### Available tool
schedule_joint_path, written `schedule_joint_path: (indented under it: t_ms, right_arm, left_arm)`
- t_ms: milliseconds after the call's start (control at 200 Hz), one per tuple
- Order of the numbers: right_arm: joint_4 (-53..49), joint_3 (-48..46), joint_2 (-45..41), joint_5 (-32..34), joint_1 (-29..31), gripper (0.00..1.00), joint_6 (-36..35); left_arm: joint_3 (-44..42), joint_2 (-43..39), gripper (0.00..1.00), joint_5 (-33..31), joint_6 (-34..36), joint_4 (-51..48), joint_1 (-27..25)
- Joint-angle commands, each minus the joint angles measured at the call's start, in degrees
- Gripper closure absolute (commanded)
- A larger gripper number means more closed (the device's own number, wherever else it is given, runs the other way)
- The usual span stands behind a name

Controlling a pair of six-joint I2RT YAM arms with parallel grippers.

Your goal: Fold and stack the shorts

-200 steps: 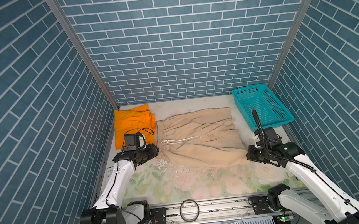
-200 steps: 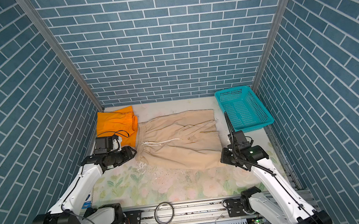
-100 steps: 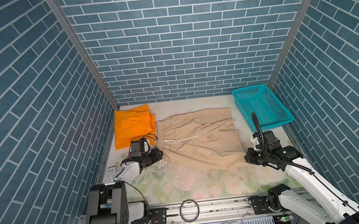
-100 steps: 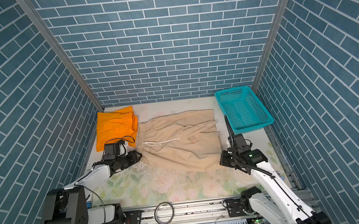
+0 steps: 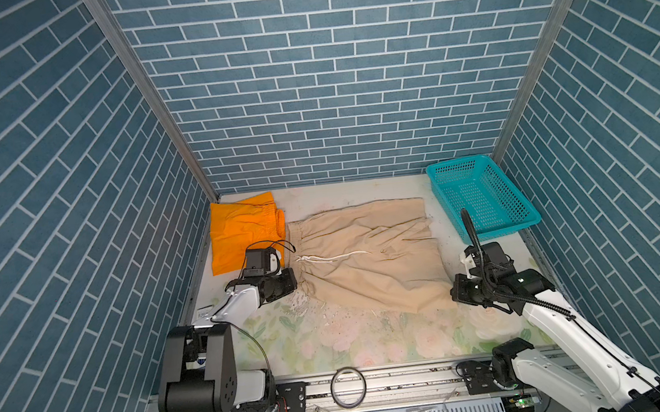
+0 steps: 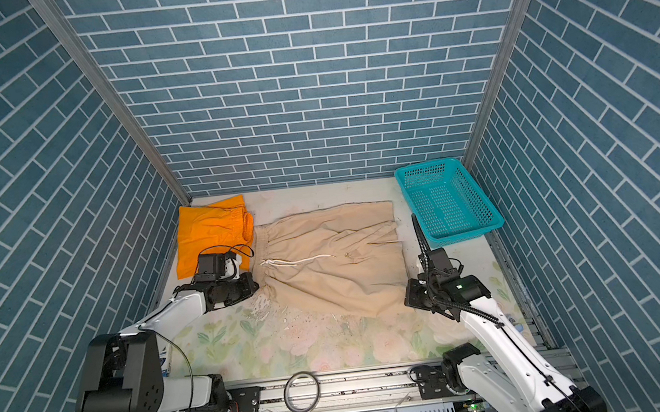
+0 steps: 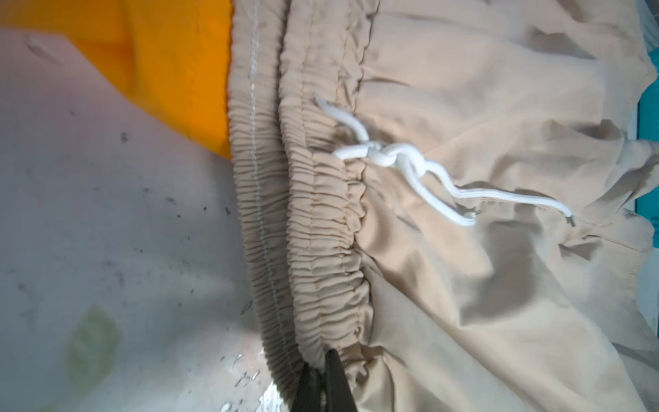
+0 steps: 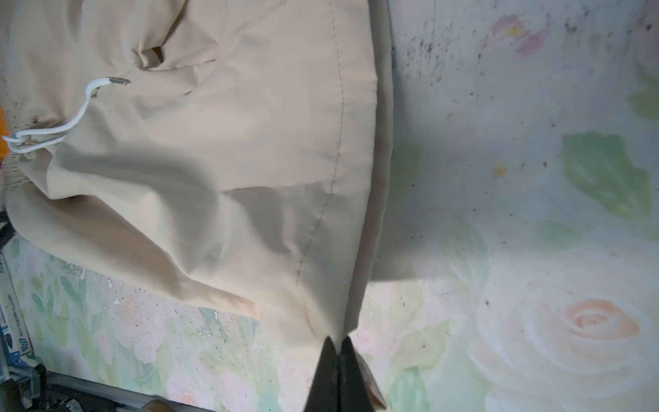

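Observation:
The beige shorts [image 5: 371, 257] [image 6: 338, 256] lie spread in the middle of the floral mat, their white drawstring [image 7: 399, 167] knotted at the gathered waistband [image 7: 321, 249]. My left gripper [image 5: 297, 287] [image 7: 322, 360] is shut on the near end of that waistband. My right gripper [image 5: 454, 294] [image 8: 337, 344] is shut on the near corner of the beige leg hem [image 8: 356, 214]. The orange shorts [image 5: 245, 232] [image 6: 212, 234] lie folded at the back left, touching the beige waistband.
A teal perforated basket [image 5: 482, 195] [image 6: 447, 201] stands at the back right, beside the right arm. Brick-patterned walls close in three sides. A metal rail with a black ring [image 5: 348, 387] runs along the front edge.
My left gripper has dropped to the beige waistband's near end and closed on it. The right gripper has stayed shut on the hem corner, barely moving.

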Motion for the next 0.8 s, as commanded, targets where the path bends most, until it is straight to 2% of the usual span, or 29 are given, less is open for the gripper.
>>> schedule_joint_path:
  t_ms: [0, 195, 395, 545, 650, 795]
  right_arm:
    - [-5.6, 5.1, -0.7, 4.0, -0.2, 1.0, -0.8]
    - [-11.8, 13.9, -2.5, 8.5, -0.2, 1.0, -1.5]
    - [-15.6, 21.3, 0.2, 11.0, -0.3, 1.0, -4.9]
    - [-18.0, 32.2, 10.0, 13.8, -2.5, 1.0, -12.1]
    - [-14.6, 38.8, 18.0, 9.7, -5.7, 1.0, -16.2]
    - [-10.9, 46.8, 30.2, 3.5, -9.0, 1.0, -19.9]
  left_arm:
    - [6.2, -5.4, 1.0, -1.9, 0.3, -13.6, -0.5]
    - [15.5, -10.5, 1.0, -1.5, 3.0, -25.6, -0.7]
    - [19.6, -12.9, 1.0, 0.0, 5.1, -34.3, -0.8]
    - [25.0, -13.6, 1.0, -2.6, 6.9, -44.0, -1.1]
    - [25.7, -13.2, 1.0, -3.7, 7.0, -46.1, -1.2]
    - [22.3, -10.9, 1.0, -1.5, 4.8, -41.2, -1.2]
